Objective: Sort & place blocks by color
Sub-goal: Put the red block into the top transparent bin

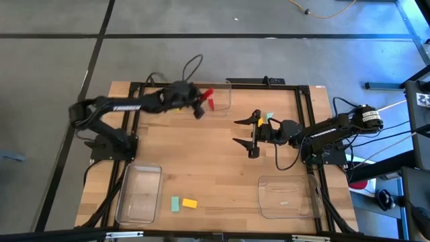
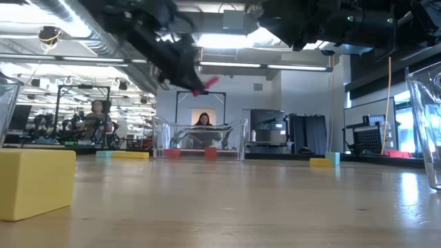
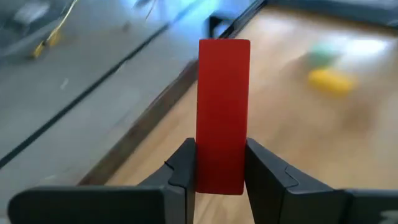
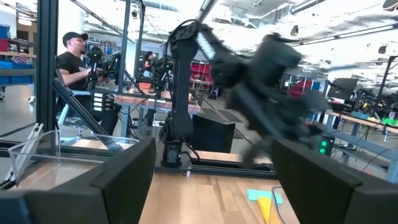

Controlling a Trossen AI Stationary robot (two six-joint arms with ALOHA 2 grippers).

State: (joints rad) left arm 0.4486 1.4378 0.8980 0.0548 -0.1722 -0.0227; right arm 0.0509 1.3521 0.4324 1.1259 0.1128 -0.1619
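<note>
My left gripper (image 1: 201, 102) is shut on a red bar (image 1: 209, 97) and hangs over the clear far tray (image 1: 225, 84). In the low view the red bar (image 2: 207, 83) is in the air above that tray (image 2: 241, 141), and red blocks (image 2: 211, 152) lie inside it. My right gripper (image 1: 246, 133) is open near the table's middle, beside a yellow block (image 1: 263, 121) and a teal block (image 1: 270, 116). Another teal block (image 1: 175, 204) and a yellow block (image 1: 190, 202) lie flat near the near edge. My left gripper pinches the red bar between its two fingers (image 3: 184, 168) at one end (image 3: 221, 177). The bar lies along the fingers and sticks out past their tips. It is lifted clear of the table and tilted in the low view.
Clear trays stand at the near left (image 1: 139, 193) and near right (image 1: 287, 196). In the low view a yellow block (image 2: 34, 182) sits close to the camera. The right wrist view shows the teal block (image 4: 257, 195) and the yellow block (image 4: 269, 210) ahead. People stand in the room beyond.
</note>
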